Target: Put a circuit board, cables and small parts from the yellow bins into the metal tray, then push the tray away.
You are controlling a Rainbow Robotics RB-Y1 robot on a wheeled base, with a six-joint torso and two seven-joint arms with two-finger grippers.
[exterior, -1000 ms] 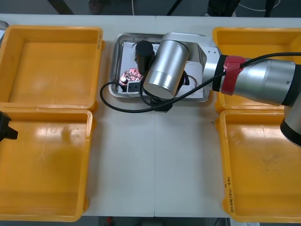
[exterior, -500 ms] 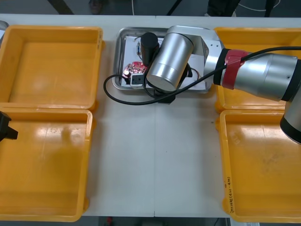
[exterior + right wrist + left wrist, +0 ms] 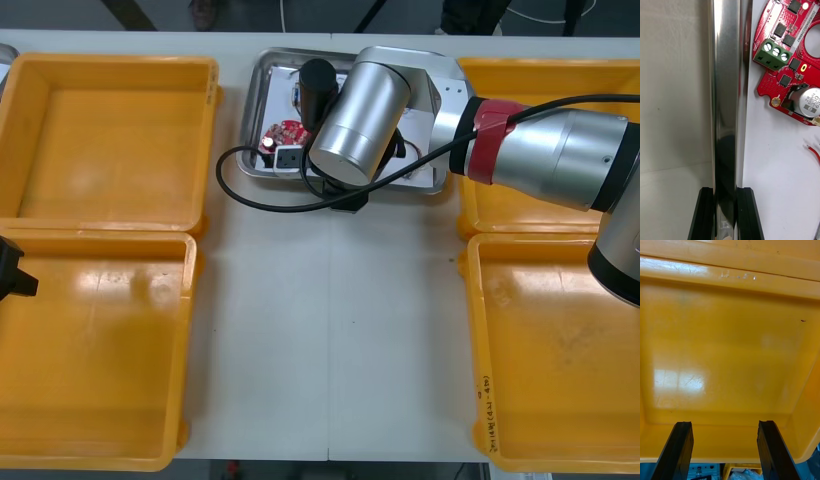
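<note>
**One claw clamped on the tray's rim**

The right arm reaches in from the right, its wrist bent over the metal tray point(image 3: 252, 110) at the far centre of the table. The right gripper point(image 3: 725, 189) pinches the tray's near rim. A red circuit board point(image 3: 769, 84) lies inside. The left gripper point(image 3: 724, 423) hangs spread over the near left yellow bin point(image 3: 100, 340).

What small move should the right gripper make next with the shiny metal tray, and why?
Probably open and back off. The right gripper is shut on the near rim of the shiny metal tray, which holds the round red circuit board and already lies close to the light table's far edge; pushing farther may tip it off. The left gripper hovers over a yellow bin.
</note>
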